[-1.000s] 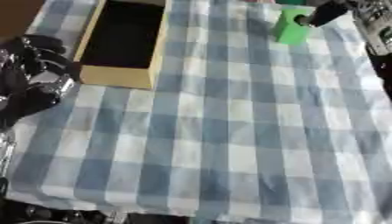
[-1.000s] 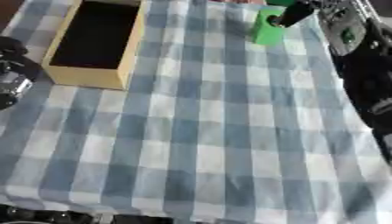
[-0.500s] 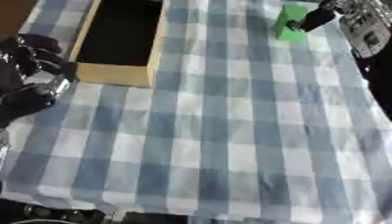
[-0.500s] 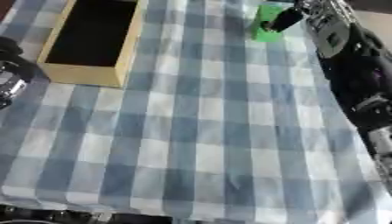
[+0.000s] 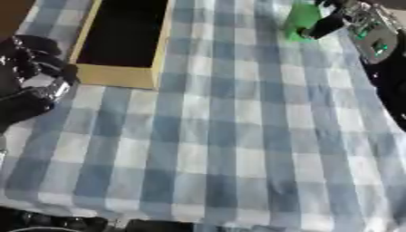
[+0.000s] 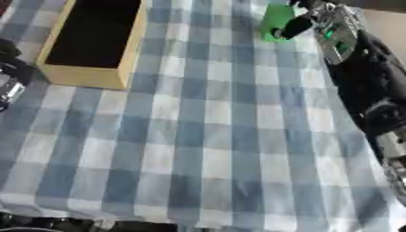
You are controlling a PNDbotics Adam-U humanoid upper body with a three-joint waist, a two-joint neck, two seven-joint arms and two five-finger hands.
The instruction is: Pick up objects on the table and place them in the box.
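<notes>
A green block (image 5: 298, 18) stands at the far right of the checked tablecloth. My right hand (image 5: 342, 19) reaches in from the upper right, its thumb (image 6: 290, 28) lying across the block's front and its other fingers behind the block's top, pinching it. The wooden box (image 5: 117, 75) with a dark inside sits at the far left, and nothing shows in it. My left hand (image 5: 33, 68) rests at the left edge just beside the box's near corner, fingers relaxed and holding nothing.
The blue and white checked cloth (image 5: 230, 136) covers the table, with its front edge near the bottom of the view. My right forearm (image 6: 373, 90) runs down the right side. Dark floor shows beyond the top left corner.
The whole picture has shifted, so the camera has moved. My right hand stays at the green block at the far right. The left hand keeps its place beside the box.
</notes>
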